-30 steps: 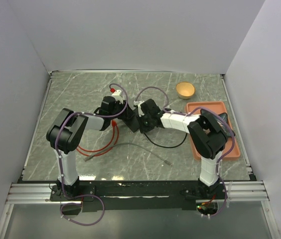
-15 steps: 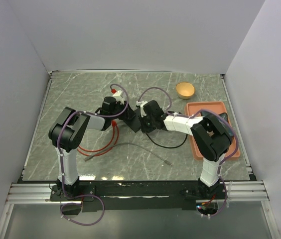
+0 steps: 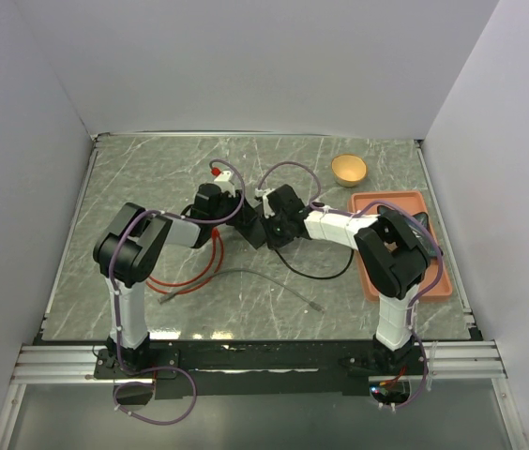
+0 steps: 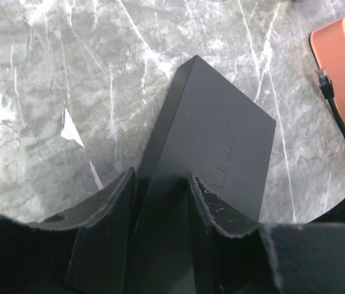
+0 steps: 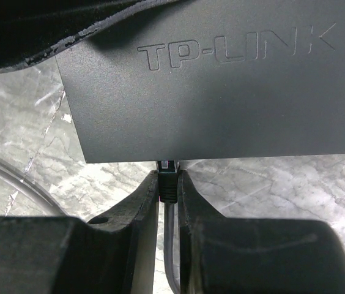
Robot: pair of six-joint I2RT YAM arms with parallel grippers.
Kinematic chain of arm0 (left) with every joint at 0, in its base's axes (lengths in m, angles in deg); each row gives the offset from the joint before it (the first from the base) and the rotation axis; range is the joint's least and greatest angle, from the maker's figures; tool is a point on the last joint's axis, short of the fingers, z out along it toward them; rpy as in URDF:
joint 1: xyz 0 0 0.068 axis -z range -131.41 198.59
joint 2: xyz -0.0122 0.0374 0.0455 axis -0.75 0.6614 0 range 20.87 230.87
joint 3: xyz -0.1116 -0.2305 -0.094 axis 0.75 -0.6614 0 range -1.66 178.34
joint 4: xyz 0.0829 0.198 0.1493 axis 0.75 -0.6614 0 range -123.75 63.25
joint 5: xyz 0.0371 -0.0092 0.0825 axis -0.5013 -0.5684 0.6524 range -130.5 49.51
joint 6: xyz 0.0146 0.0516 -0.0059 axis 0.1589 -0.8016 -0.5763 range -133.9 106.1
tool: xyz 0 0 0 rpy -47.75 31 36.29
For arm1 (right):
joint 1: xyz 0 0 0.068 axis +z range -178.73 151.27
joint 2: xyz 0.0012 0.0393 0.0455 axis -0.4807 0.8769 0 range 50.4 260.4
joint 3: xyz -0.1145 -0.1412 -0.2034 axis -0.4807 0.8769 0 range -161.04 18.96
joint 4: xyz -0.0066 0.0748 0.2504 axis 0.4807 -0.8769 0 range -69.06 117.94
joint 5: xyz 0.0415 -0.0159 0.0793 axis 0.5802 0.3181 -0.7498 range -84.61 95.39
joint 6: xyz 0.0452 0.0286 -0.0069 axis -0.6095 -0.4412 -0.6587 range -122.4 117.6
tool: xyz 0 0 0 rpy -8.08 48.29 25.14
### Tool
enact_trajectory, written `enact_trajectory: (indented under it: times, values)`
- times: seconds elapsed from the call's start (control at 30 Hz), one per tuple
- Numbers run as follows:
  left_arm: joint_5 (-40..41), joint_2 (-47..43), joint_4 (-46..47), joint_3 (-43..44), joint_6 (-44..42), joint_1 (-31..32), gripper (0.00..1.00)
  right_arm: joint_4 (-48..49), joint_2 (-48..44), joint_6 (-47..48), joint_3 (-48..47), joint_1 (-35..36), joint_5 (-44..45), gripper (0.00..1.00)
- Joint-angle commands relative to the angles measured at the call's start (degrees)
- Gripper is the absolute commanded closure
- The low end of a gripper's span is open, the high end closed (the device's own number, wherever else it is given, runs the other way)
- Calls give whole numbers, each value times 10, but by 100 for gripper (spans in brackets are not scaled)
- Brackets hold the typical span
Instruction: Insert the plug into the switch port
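Note:
The switch, a flat black TP-LINK box, is tilted up off the table in my left gripper, whose fingers are shut on its near end. My right gripper is shut on the black plug. The plug's clear tip meets the box's lower long edge. The port itself is hidden under that edge. In the top view the left gripper and right gripper meet at the box in the middle of the table.
An orange tray lies at the right, with a yellow bowl behind it. A red cable, a grey cable and the black cable lie in front of the grippers. A second plug lies beside the tray.
Both grippers, with the box and the plug, have shifted slightly right. They stay pressed together at the box.

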Motion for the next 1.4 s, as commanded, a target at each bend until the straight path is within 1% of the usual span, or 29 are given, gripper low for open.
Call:
enact_trajectory:
  times: [0.0, 0.07, 0.23, 0.33, 0.4, 0.5, 0.53, 0.57, 0.6, 0.63, 0.67, 0.7, 0.73, 0.77, 0.8, 0.83, 0.97, 1.0, 1.2, 1.37]
  values:
    - [-190, 11, -84, -29, 56, 117, 76, 357, -5, -20, -42, -2, -3, 100]
    - [-191, 12, -82, -33, 58, 121, 76, 371, -5, -20, -40, -1, -3, 100]
    - [-182, 16, -80, -39, 61, 126, 77, 356, 7, -20, -66, -2, -8, 100]
    - [-171, 11, -74, -47, 66, 124, 75, 346, -4, -18, -56, -2, -6, 100]
    - [-157, 7, -75, -48, 70, 120, 73, 342, -13, -18, -43, -1, -5, 100]
    - [-141, 4, -87, -43, 76, 99, 69, 327, -37, -18, -13, -1, 0, 100]
    - [-139, 3, -88, -42, 76, 83, 68, 321, -47, -18, -2, -2, 0, 100]
    - [-133, 2, -94, -36, 76, 75, 64, 306, -49, -19, 3, -1, -1, 99]
    - [-122, 2, -108, -33, 76, 66, 62, 299, -52, -19, 7, 0, 0, 96]
    - [-118, 1, -116, -27, 74, 49, 59, 293, -56, -21, 17, 0, -1, 90]
    - [-113, 2, -125, -15, 69, 41, 54, 281, -58, -22, 23, 1, -1, 88]
    - [-95, 1, -146, -8, 66, 34, 50, 277, -61, -23, 29, 1, 1, 81]
    - [-85, -1, -159, -2, 64, 21, 45, 270, -64, -24, 40, 1, 3, 78]
    - [-74, -2, -167, 9, 61, 14, 39, 257, -64, -25, 45, 1, 8, 74]
    - [-56, -5, -181, 12, 62, 2, 36, 247, -67, -31, 49, 1, 9, 68]
    - [-52, -7, -184, 17, 64, -6, 33, 236, -68, -33, 53, 1, 11, 66]
    - [-40, -26, -180, 11, 83, -39, 28, 196, -79, -46, 73, 1, 27, 51]
    - [-37, -31, -179, 10, 85, -48, 28, 189, -91, -48, 84, 1, 31, 44]
    - [-27, -74, -174, -4, 87, -61, 23, 169, -158, -60, 121, 0, 27, 18]
    - [-34, -121, -136, -40, 103, -61, 22, 151, -179, -54, 133, 1, 18, 16]
